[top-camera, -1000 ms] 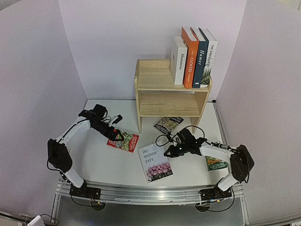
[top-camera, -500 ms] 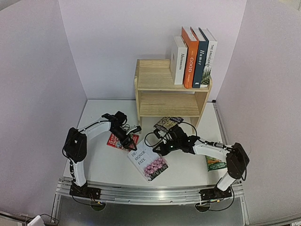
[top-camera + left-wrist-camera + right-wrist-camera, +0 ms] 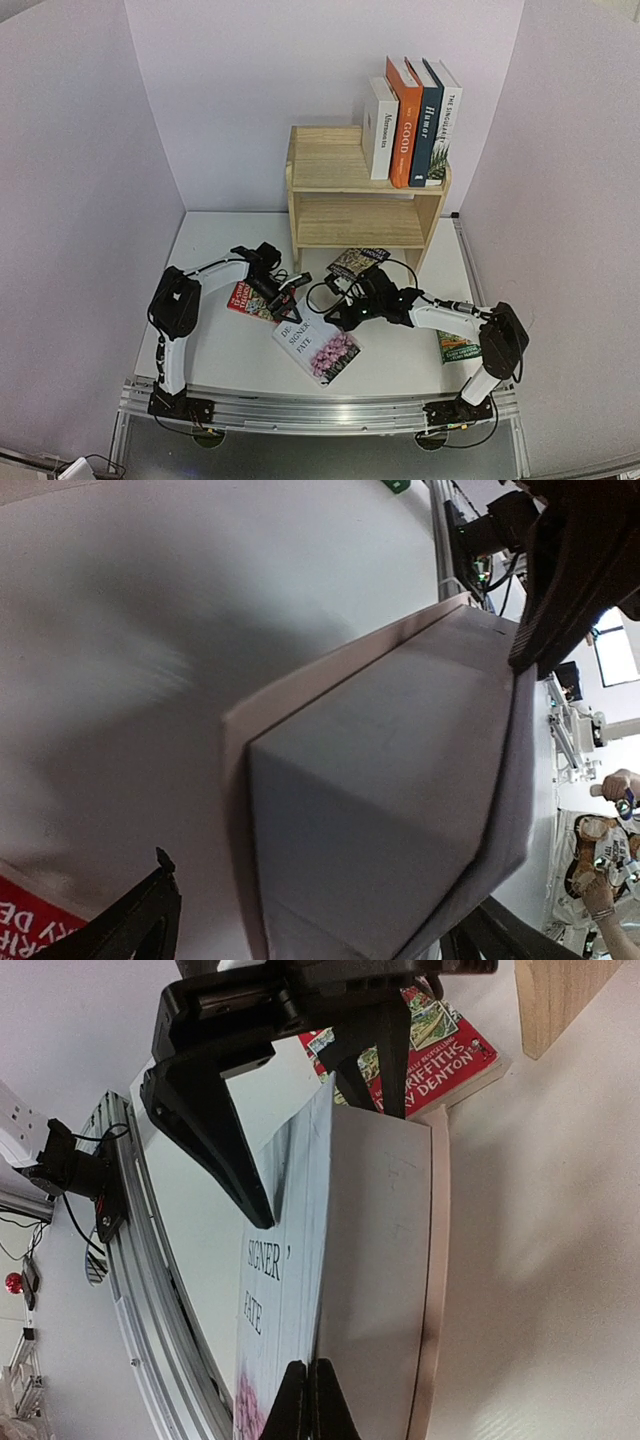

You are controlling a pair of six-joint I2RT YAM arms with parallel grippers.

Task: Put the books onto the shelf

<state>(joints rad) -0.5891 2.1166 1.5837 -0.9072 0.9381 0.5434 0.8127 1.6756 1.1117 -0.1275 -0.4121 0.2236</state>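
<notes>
The white "Designer Fate" book is tilted up on the table, one long edge raised. My right gripper is shut, its tips against the book's page edge. My left gripper is open and straddles the book's far end, one finger on each side, with gaps showing. The wooden shelf stands behind, with several books upright on its top tier. A red book lies beside the left arm.
A dark patterned book lies in front of the shelf's lower tier. A green book lies partly under the right arm. A shelf leg is close behind the white book. Both arms meet mid-table.
My left arm swung right from the red book to the white book's far end. My right gripper pushed the white book left, turning and tipping it. The left jaws have narrowed slightly.
</notes>
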